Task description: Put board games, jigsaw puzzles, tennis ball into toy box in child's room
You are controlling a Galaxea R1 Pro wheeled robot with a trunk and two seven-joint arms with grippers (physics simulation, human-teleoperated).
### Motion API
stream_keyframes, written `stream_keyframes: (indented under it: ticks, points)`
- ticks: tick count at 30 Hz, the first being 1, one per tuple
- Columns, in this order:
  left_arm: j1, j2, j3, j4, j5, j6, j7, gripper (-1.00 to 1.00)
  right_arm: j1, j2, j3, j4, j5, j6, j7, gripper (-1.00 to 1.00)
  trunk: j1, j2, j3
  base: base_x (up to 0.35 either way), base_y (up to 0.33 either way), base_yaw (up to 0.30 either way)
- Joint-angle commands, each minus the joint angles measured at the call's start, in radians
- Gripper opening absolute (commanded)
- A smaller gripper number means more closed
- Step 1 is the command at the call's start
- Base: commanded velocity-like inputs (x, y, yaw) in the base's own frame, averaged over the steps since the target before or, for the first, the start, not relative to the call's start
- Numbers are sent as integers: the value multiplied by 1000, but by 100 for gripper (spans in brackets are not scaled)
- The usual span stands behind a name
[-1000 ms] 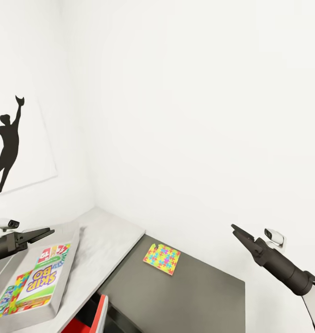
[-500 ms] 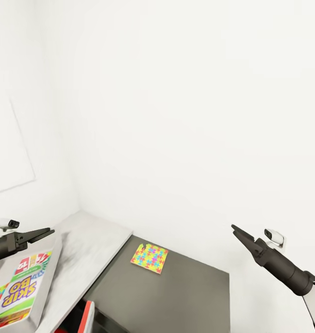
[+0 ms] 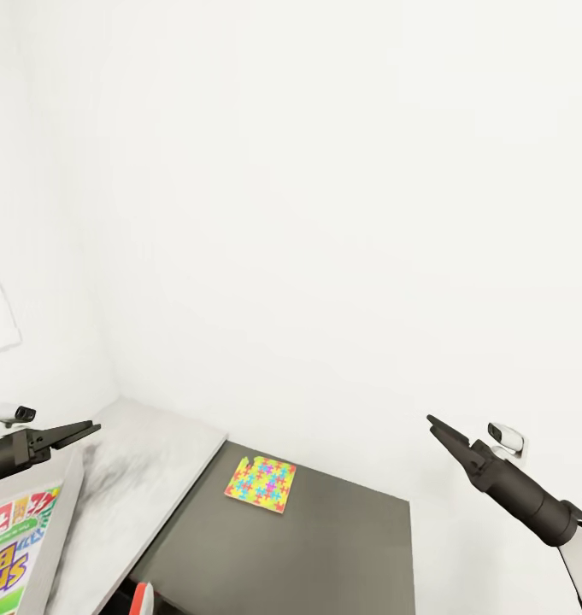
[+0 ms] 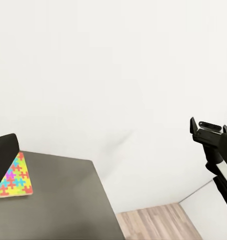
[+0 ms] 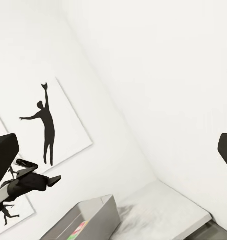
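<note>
Head view: we face a white-walled corner where the long desk with its pale speckled top (image 3: 154, 461) joins a lower dark-grey cabinet section (image 3: 325, 547). One flat jigsaw puzzle box covered in yellow, pink, blue and green interlocking pieces (image 3: 261, 484) lies alone on the dark section near the wall, well apart from the shallow light-grey toy box (image 3: 55, 530) at the frame's left edge. Inside that tray we see a white-and-green board game box with colourful print (image 3: 13, 547), cut off by the frame.

Our left gripper (image 3: 84, 430) hovers by the tray's far end, its fingers spread open on nothing. Our right gripper (image 3: 434, 423) hangs in the air off the cabinet's far side, its fingers likewise open and empty.

Left wrist view: the same puzzle box (image 4: 13, 177) rests on the dark surface.

We judge the task partly done: at least one game sits in the tray, and this puzzle remains to be fetched. The other toys cannot be accounted for.
</note>
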Motion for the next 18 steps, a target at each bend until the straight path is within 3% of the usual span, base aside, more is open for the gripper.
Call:
stream_keyframes:
  ticks: [1,9,18]
  points:
    - [0,0,-1,0,4,8,-1,100,0,0,0,0,-5,8,1,100,0,-1,-1,-25,5,-28]
    - [0,0,-1,-2,5,8,-1,100,0,0,0,0,-5,8,0,100,0,-1,-4,-155,-35,-9]
    - [0,0,-1,-3,4,8,-1,100,0,0,1,0,-5,9,0,100,0,-1,-12,-25,-5,-1]
